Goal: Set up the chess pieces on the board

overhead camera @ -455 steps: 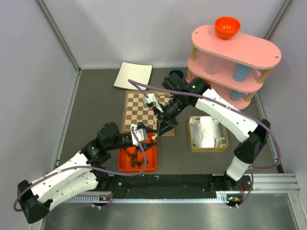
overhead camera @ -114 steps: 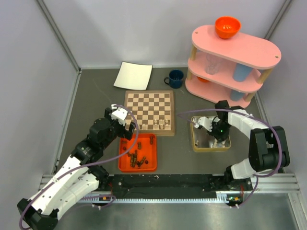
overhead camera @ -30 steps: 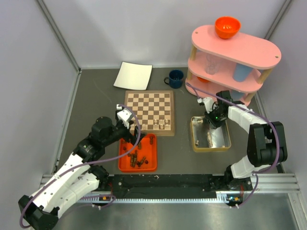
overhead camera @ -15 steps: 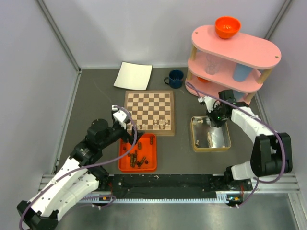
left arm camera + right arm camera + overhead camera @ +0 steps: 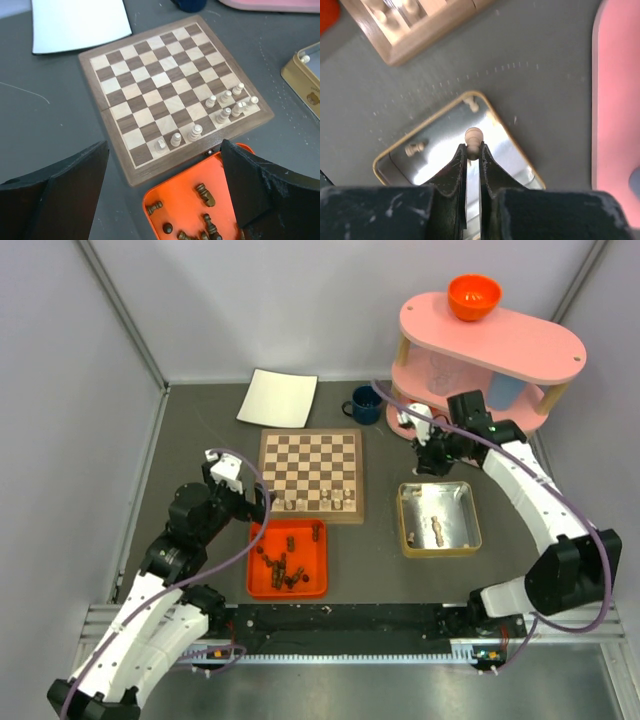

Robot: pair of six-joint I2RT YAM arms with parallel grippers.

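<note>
- Counter (image 5: 200, 440): dark grey, and it carries everything below.
- Pink shelf unit (image 5: 520, 340): far right corner, three tiers.
- Board (image 5: 310, 465): centre of the counter, lying flat. A white sheet (image 5: 278, 398) lies just beyond its far left corner.
- Orange tray (image 5: 312, 578): just beside the board's near edge.
- Metal tin (image 5: 462, 510): right of the board, apart from it.
- Left end effector (image 5: 160, 200): jaws spread wide with nothing between them, hanging over the board's near edge and the tray.
- Right end effector (image 5: 472, 150): jaws pinched tight on a pale piece (image 5: 473, 135), raised over the tin's far end.
- Blue mug (image 5: 366, 405): between the board and the shelf unit.
- Pale chessmen (image 5: 195, 131): upright on the board's two nearest rows. A few more lie in the tin.
- Dark chessmen (image 5: 282, 565): loose in the tray, most lying down.
</note>
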